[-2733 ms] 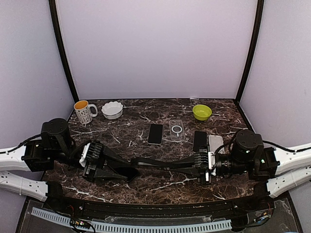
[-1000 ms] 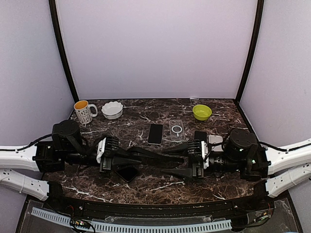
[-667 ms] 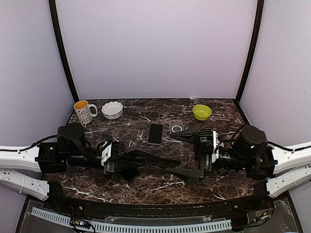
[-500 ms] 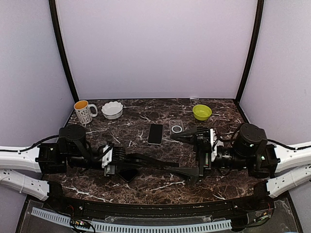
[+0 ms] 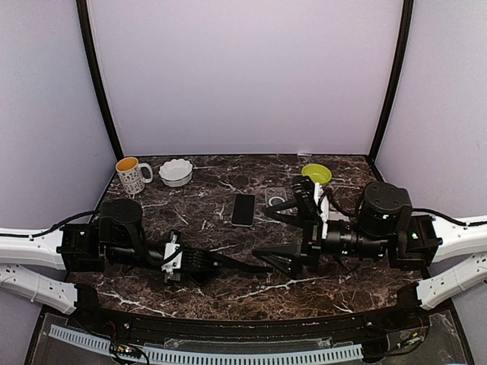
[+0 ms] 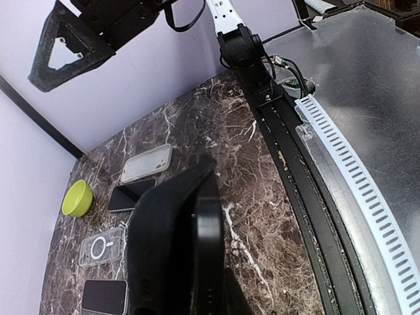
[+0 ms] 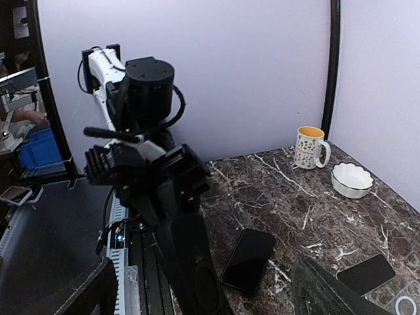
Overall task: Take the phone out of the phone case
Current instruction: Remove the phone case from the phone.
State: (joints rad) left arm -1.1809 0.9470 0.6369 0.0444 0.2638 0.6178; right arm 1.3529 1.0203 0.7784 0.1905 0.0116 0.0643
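Note:
My left gripper (image 5: 204, 262) is shut on the edge of a black phone case (image 5: 245, 265), held well above the table's near side and pointing right. In the left wrist view the case (image 6: 164, 243) stands on edge, clamped by a black finger (image 6: 209, 262). A black phone (image 7: 248, 259) lies flat on the marble beside and below the case (image 7: 190, 269), apart from it. From above this phone (image 5: 202, 277) is mostly hidden under the left gripper. My right gripper (image 5: 262, 236) is open wide at the case's free end, touching nothing.
A second black phone (image 5: 243, 209) and a clear case (image 5: 278, 199) lie mid-table. A white case (image 6: 146, 164) and another phone (image 6: 131, 195) lie behind the right arm. Mug (image 5: 132, 175), white bowl (image 5: 176, 172) and green bowl (image 5: 316, 175) stand along the back.
My right gripper has opened wide, and its arm has lifted and turned toward the back. The left gripper has moved lower and rightward with the case. The phone stays on the table.

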